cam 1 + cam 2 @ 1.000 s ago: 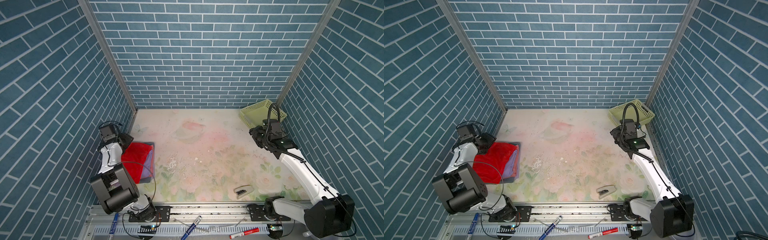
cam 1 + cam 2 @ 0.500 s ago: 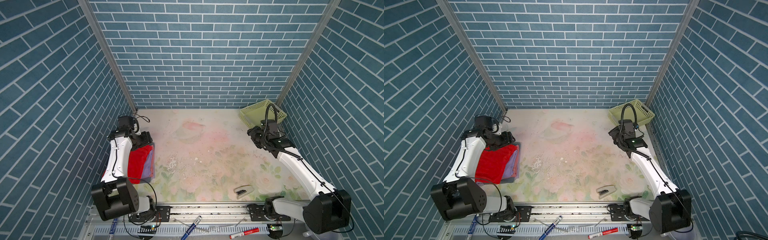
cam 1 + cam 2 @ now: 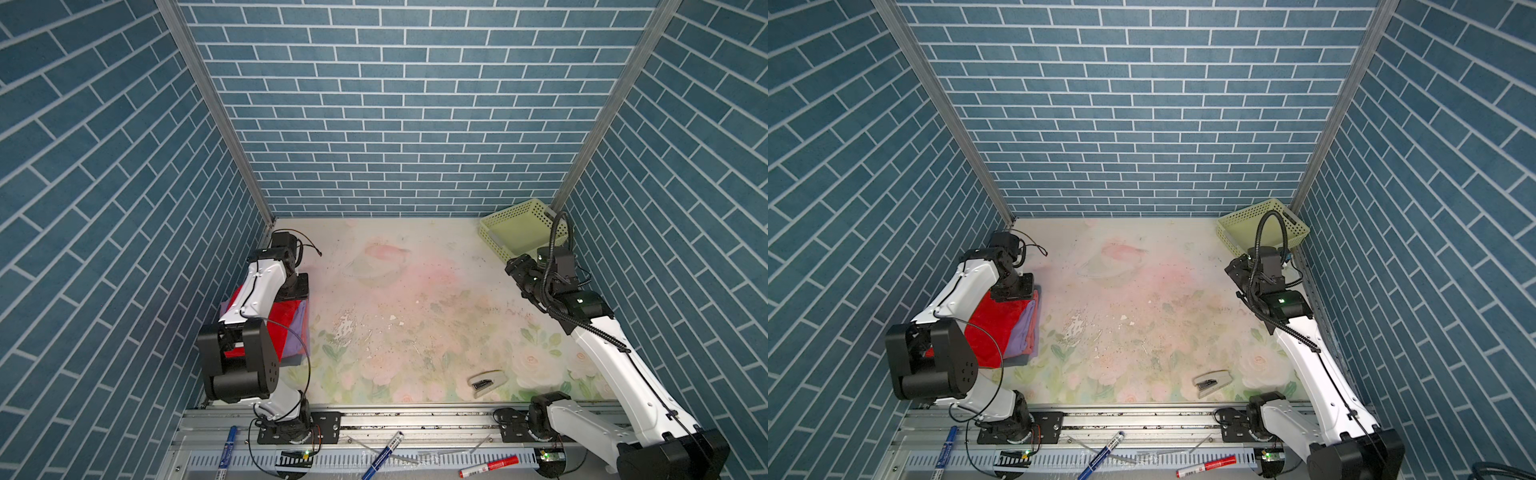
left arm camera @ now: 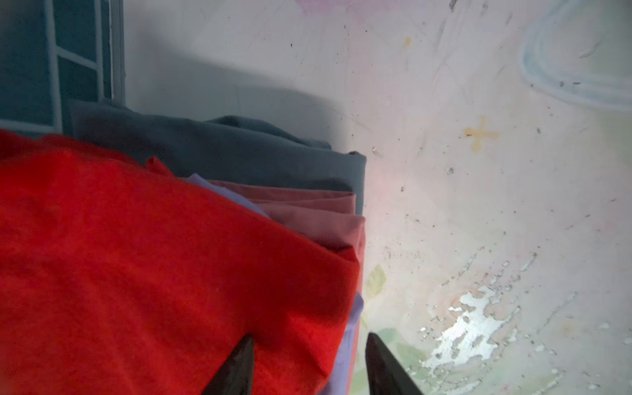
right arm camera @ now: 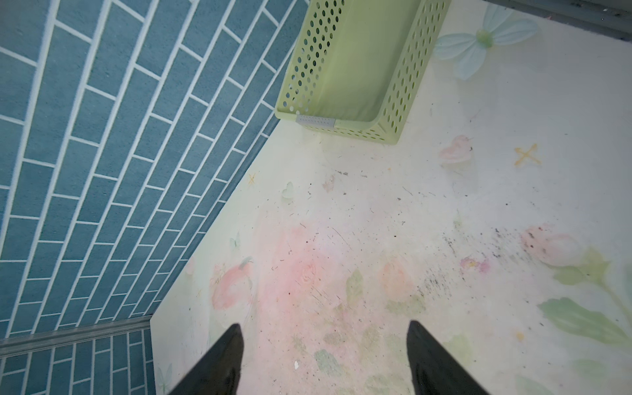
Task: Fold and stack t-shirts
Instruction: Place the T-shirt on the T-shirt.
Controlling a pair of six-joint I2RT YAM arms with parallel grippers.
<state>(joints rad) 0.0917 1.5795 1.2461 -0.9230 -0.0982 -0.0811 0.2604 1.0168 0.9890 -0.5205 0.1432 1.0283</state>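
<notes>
A stack of folded t-shirts lies by the left wall. The bright red one (image 3: 286,318) (image 3: 992,324) (image 4: 136,273) is on top. Lavender (image 3: 1023,328) (image 4: 342,359), salmon-pink (image 4: 307,212) and grey (image 4: 239,150) edges stick out under it. My left gripper (image 3: 298,291) (image 3: 1014,290) (image 4: 309,345) hovers over the stack's far right corner with its jaws apart: one finger is above the red cloth, the other is above the table. My right gripper (image 3: 519,270) (image 3: 1235,270) (image 5: 325,337) is open over bare table, with nothing between its fingers.
A pale yellow-green perforated basket (image 3: 519,224) (image 3: 1262,226) (image 5: 352,68) stands in the back right corner, close to the right gripper. A grey stapler (image 3: 486,380) (image 3: 1212,380) lies near the front edge. Markers (image 3: 382,455) lie on the front rail. Brick walls close in three sides.
My left arm moved right along the far edge of the stack to its far right corner, and its jaws narrowed a little. My right gripper opened wider and barely shifted.
</notes>
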